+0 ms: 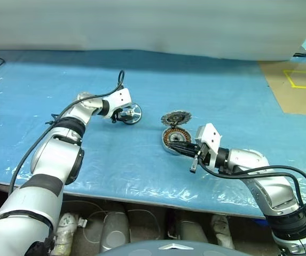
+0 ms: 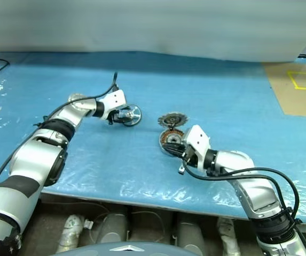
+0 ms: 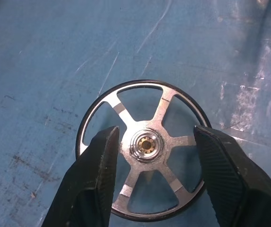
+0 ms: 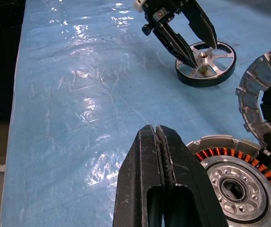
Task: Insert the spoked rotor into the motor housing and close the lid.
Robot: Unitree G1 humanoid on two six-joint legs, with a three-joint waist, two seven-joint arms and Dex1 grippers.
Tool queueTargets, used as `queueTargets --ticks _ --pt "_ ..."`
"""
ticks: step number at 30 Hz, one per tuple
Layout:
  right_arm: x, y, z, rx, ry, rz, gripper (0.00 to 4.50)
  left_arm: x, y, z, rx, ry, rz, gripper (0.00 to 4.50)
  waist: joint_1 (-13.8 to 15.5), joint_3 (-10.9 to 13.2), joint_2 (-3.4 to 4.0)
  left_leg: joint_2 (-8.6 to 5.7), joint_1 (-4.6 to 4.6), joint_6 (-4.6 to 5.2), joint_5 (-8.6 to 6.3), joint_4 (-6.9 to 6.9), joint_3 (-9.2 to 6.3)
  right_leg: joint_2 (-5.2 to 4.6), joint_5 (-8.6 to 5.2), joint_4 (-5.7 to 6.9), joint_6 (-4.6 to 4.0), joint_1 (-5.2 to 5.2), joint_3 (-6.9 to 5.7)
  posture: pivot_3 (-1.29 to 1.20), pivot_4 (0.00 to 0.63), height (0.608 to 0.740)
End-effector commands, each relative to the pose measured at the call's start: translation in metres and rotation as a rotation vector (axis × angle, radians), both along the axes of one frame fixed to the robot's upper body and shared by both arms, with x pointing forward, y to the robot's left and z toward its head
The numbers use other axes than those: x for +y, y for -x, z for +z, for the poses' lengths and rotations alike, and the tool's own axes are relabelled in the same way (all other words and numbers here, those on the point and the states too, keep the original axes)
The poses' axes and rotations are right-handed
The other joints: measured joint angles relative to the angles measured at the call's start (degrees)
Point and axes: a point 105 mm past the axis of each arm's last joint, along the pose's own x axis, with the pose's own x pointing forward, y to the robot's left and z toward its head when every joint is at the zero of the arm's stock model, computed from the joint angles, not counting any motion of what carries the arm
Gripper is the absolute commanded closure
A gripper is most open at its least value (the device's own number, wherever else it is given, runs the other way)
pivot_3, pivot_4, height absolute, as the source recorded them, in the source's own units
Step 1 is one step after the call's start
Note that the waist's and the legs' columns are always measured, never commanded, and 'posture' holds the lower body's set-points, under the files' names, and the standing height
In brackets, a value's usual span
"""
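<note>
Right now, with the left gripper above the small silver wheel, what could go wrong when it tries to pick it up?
1. The left gripper is open with its fingers over the spokes of the wheel, not outside the rim. Closing may pinch only the hub, and the wheel could slip or tilt.
2. The lid lies right next to the motor cup, so bringing the wheel in may knock it.
3. The shut right gripper sits close beside the cup and may block the way.

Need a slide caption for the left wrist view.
Open left claw straddling the spoked wheel lying flat on the blue table cover.
</note>
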Motion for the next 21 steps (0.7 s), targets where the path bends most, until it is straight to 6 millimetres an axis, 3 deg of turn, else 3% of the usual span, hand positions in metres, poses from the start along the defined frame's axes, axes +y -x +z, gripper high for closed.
queueTargets --ticks 1,11,21 --pt "0.001 0.004 0.009 -0.050 -0.005 0.008 4.49 -0.004 -0.008 0.012 -0.079 -0.051 0.001 1.87 0.15 0.00 0.00 0.00 0.00 0.00 0.00 0.01 0.00 0.00 0.00 0.00 0.00 0.00 0.00 0.00 0.150 0.740" --pt "0.005 0.005 0.012 -0.058 0.002 -0.014 4.49 -0.005 -0.012 0.007 -0.129 -0.141 0.012 1.87 0.23 0.01 -0.01 0.00 -0.02 0.00 0.00 0.10 -0.04 -0.01 0.02 0.01 0.03 0.04 -0.02 0.00 0.150 0.740" --pt "0.004 0.005 0.009 -0.046 0.015 -0.029 4.49 0.001 -0.017 0.028 -0.166 -0.144 0.025 1.87 0.24 0.03 -0.04 0.01 -0.04 0.00 0.00 0.12 -0.05 0.00 0.03 0.01 0.04 0.03 -0.02 0.00 0.150 0.740"
